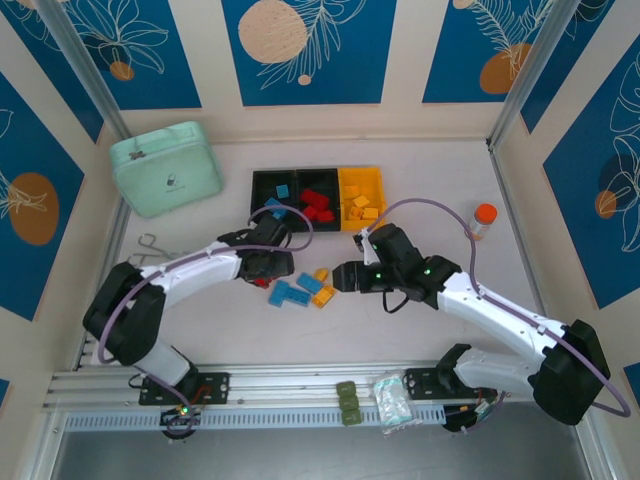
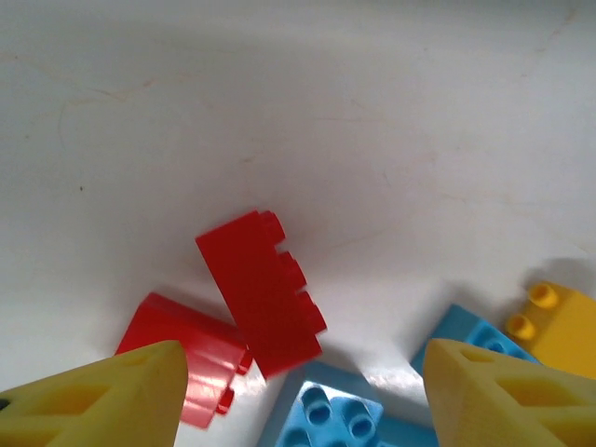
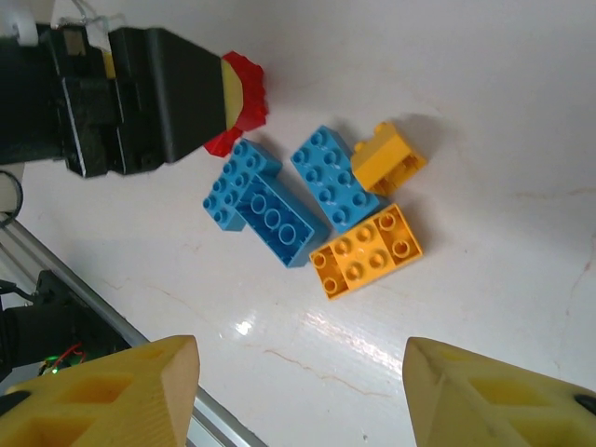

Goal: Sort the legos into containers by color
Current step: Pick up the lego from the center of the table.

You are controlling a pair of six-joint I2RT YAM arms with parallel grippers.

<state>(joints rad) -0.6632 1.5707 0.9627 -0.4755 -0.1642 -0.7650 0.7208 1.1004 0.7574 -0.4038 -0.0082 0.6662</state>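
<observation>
Loose legos lie mid-table between my two grippers. Under my left gripper [image 2: 298,402] [image 1: 268,276], which is open and holds nothing, are two red bricks [image 2: 262,294] [image 2: 191,352] and a blue brick [image 2: 328,416]. My right gripper [image 3: 303,391] [image 1: 341,278] is open and hangs above bare table just short of an orange brick [image 3: 367,250], a smaller orange one [image 3: 387,158] and blue bricks [image 3: 267,202]. The containers [image 1: 256,180] stand in a row at the back: blue bricks in the left black bin, red in the middle black bin, orange in the yellow bin [image 1: 373,176].
A mint-green case [image 1: 165,168] sits at the back left, with metal forceps [image 1: 150,245] in front of it. An orange-capped bottle [image 1: 484,218] stands at the right. Green blocks [image 1: 347,402] and a plastic packet [image 1: 392,400] rest on the front rail.
</observation>
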